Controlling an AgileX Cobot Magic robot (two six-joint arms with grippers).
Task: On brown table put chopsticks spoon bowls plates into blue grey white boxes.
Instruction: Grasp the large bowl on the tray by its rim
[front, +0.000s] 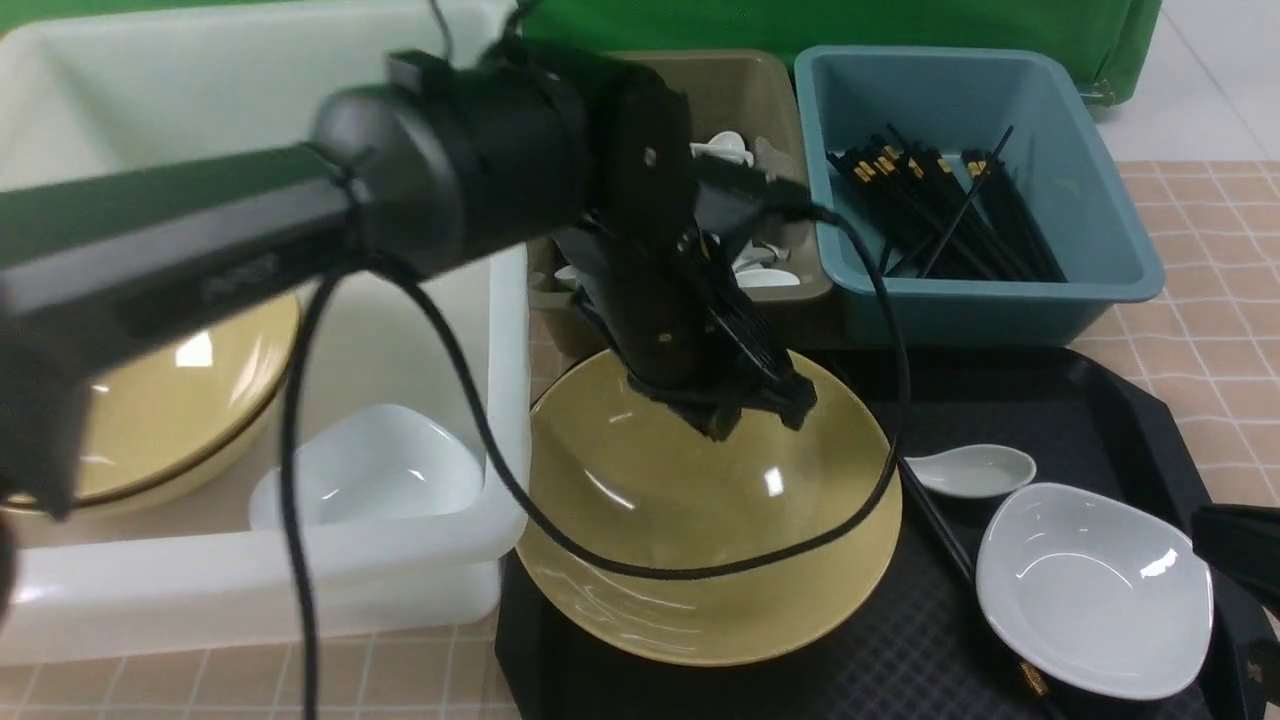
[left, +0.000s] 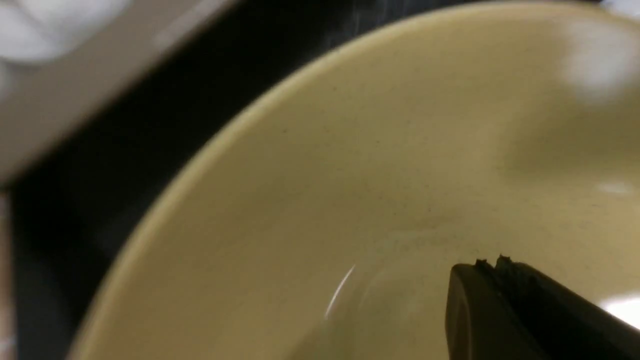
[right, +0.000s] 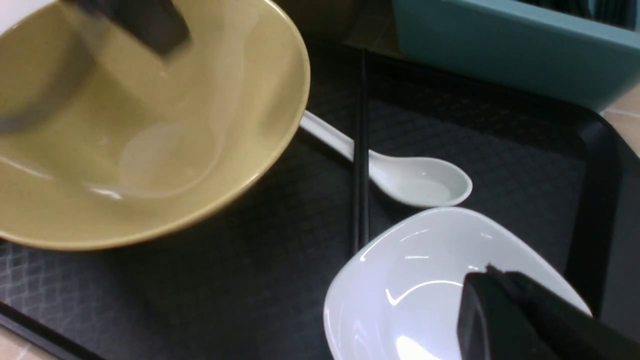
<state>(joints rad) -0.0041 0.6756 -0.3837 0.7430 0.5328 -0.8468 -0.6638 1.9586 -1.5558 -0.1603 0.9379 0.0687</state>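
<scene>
A yellow bowl (front: 650, 520) (right: 125, 125) sits on the black tray (front: 1100, 400). My left gripper (front: 760, 415) (left: 492, 260) hangs shut just over its inside (left: 350, 175), with nothing between the fingers. To the right on the tray lie a white spoon (front: 975, 470) (right: 415, 185), a pair of black chopsticks (front: 935, 525) (right: 361, 150) and a white plate (front: 1090, 590) (right: 410, 290). My right gripper (front: 1235, 540) (right: 487, 270) is shut above the plate's near-right side, holding nothing that I can see.
The white box (front: 510, 400) at left holds another yellow bowl (front: 180, 400) and a white plate (front: 380, 470). The grey box (front: 740, 90) holds white spoons. The blue box (front: 960, 315) holds several chopsticks (front: 940, 200). The brown table (front: 1220, 330) shows at right.
</scene>
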